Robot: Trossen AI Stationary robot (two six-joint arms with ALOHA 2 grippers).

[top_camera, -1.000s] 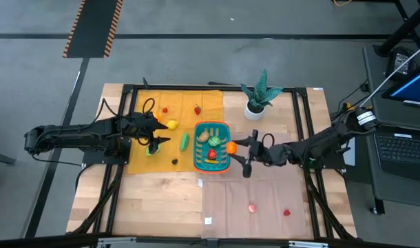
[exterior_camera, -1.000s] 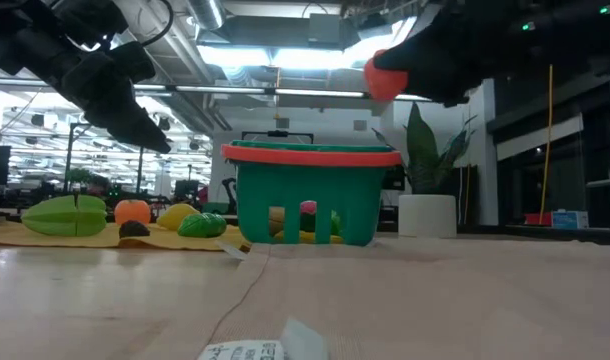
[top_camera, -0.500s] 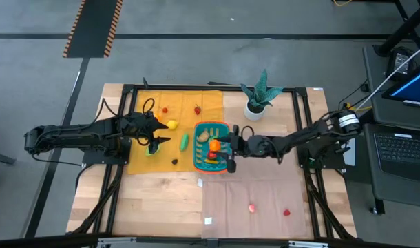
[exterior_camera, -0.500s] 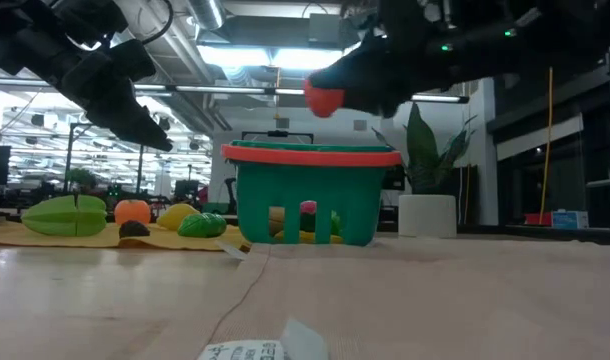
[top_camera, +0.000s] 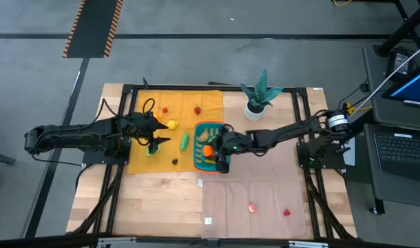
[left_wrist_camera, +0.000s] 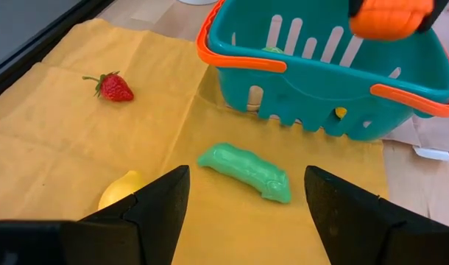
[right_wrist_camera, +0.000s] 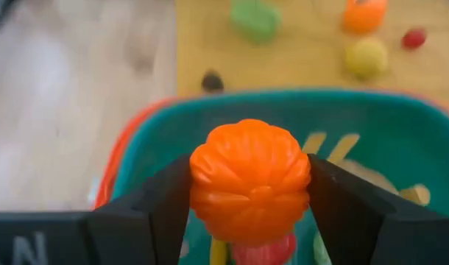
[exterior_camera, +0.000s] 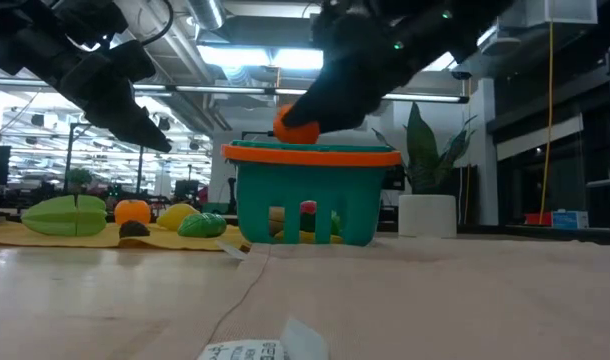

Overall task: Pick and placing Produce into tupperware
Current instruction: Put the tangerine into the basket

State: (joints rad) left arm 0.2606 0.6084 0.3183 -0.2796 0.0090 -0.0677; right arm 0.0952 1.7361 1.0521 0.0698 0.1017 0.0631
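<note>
One orange fruit [right_wrist_camera: 250, 184] clamped in right jaws above upright basket [top_camera: 199, 155], its long axis front-to-back; left jaws apart.

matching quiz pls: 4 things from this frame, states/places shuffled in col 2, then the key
Column 1
1. orange fruit
2. green pea pod
3. strawberry
4. left tool

Column 2
A. lying on the yellow cloth right beside the teal basket
B. open, empty, hanging over the yellow cloth
C. clamped in the right tool above the basket
D. on the yellow cloth, farther from the basket than the pea pod

Pairs: 1-C, 2-A, 3-D, 4-B
</note>
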